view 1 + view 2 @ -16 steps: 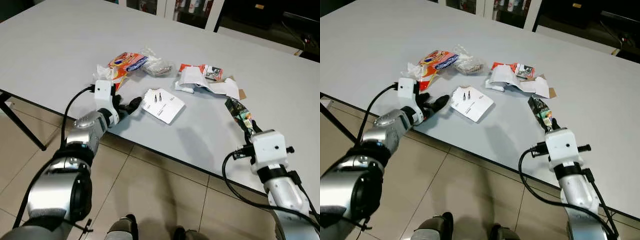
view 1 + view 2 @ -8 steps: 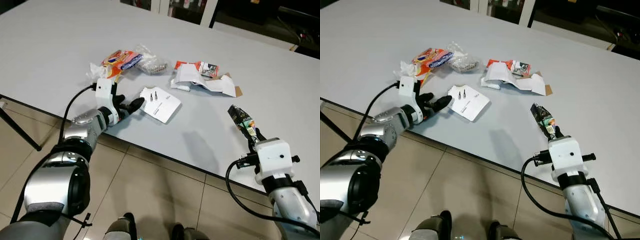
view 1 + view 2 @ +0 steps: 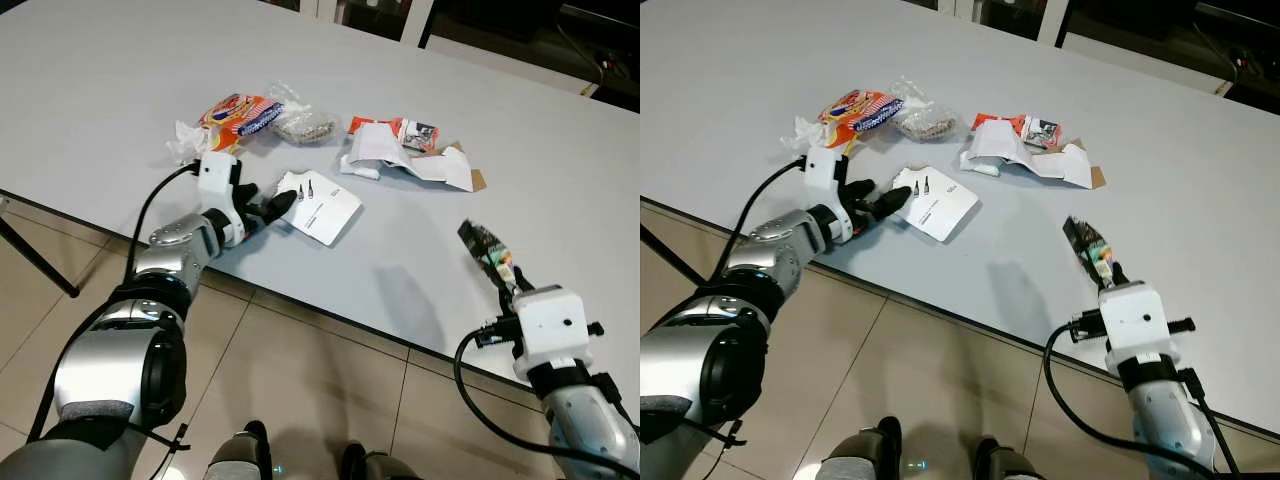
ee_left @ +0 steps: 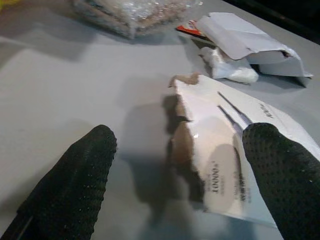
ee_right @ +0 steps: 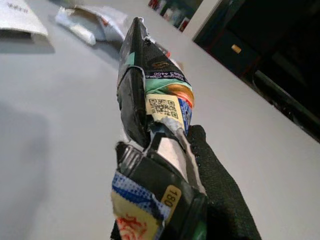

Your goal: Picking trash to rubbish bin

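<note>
On the grey desk point(image 3: 120, 90), near its front edge, lies the remaining trash: a white card point(image 3: 318, 206) with two small dark shapes printed on it, an orange snack bag point(image 3: 240, 113), a clear bag of crumbs point(image 3: 303, 125) just beside it, and a heap of torn white and red paper point(image 3: 405, 155) further to the right.

Left gripper point(image 3: 268, 208): low over the desk, fingers spread apart, straddling the near corner of the white card. In the left wrist view one finger point(image 4: 70, 187) sits on bare desk beside the card and the other overlaps the card's face. Card corner looks torn and slightly lifted. Nothing is held yet.

Right gripper point(image 3: 1104, 269): clamped on a dark crumpled wrapper point(image 3: 485, 249), held up clear of the desk near the front edge, well apart from the paper heap. Right wrist view shows the wrapper point(image 5: 150, 95) pinched low down, most of its length sticking out past the fingertips.

No rubbish bin visible from this position.

Risks, as judged:
- The card lies flat and thin; closing on it may push it along the desk or off the edge instead of pinching it.
- Wrapper is gripped at one end only; it could slip out while walking.
</note>
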{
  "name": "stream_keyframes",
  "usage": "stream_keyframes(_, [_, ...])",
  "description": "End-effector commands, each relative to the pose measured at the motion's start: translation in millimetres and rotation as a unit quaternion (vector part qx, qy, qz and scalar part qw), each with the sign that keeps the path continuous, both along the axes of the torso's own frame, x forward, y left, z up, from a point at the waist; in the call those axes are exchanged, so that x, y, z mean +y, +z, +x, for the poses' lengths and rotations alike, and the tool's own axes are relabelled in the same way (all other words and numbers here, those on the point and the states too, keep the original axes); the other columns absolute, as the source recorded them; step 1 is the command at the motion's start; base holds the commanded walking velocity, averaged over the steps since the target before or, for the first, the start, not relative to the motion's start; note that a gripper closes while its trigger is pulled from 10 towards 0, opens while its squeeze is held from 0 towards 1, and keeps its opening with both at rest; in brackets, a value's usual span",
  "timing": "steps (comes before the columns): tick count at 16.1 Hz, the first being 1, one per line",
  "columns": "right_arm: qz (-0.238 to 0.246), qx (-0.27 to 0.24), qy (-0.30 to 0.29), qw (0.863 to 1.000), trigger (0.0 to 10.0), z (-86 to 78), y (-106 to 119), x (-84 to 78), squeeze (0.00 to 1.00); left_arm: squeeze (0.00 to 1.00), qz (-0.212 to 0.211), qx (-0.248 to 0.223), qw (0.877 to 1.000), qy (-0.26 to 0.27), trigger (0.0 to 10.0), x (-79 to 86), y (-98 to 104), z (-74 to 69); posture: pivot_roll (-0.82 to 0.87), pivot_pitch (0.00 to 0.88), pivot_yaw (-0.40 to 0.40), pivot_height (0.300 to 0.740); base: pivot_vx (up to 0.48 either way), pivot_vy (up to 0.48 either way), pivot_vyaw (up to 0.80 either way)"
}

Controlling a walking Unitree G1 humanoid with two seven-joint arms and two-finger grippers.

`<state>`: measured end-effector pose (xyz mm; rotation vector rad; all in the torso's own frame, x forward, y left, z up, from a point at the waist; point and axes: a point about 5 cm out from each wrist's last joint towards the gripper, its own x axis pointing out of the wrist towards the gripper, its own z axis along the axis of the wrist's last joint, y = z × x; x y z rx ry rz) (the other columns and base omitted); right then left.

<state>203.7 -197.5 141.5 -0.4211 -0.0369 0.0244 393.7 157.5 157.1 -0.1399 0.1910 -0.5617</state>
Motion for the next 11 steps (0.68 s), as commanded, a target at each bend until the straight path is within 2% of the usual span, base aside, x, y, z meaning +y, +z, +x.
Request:
stream_keyframes(1, [-0.002, 0.000, -0.003, 1.000, 10.0, -3.4, 3.4, -2.3, 0.00, 0.00, 0.006, 0.062, 0.998, -0.024, 10.0, -9.7, -27.8, -10.3, -0.03, 0.259, -0.118, 0.740, 0.000, 0.000, 0.00])
stream_keyframes(3, [-0.001, 0.002, -0.002, 1.000, 10.0, -4.2, 3.4, -2.1, 0.00, 0.00, -0.002, 0.069, 0.997, -0.041, 10.0, -16.1, -32.0, -12.8, -0.03, 0.262, -0.120, 0.740, 0.000, 0.000, 0.00])
stream_keyframes(4, [-0.001, 0.003, -0.002, 1.000, 10.0, -4.4, 3.6, -1.8, 0.00, 0.00, -0.005, 0.072, 0.996, -0.049, 8.7, -18.2, -33.2, -13.8, -0.04, 0.263, -0.120, 0.740, 0.000, 0.000, 0.00])
stream_keyframes(5, [-0.001, 0.004, -0.002, 1.000, 10.0, -4.9, 3.5, -1.2, 0.00, 0.00, -0.010, 0.073, 0.996, -0.054, 0.0, -19.3, -33.8, -14.5, -0.04, 0.263, -0.120, 0.740, 0.000, 0.000, 0.00])
stream_keyframes(11, [-0.001, 0.005, -0.001, 1.000, 10.0, -4.2, 3.2, 0.4, 0.00, 0.00, -0.018, 0.073, 0.996, -0.053, 0.0, -16.4, -34.5, -15.2, -0.03, 0.260, -0.115, 0.740, 0.000, 0.000, 0.00])
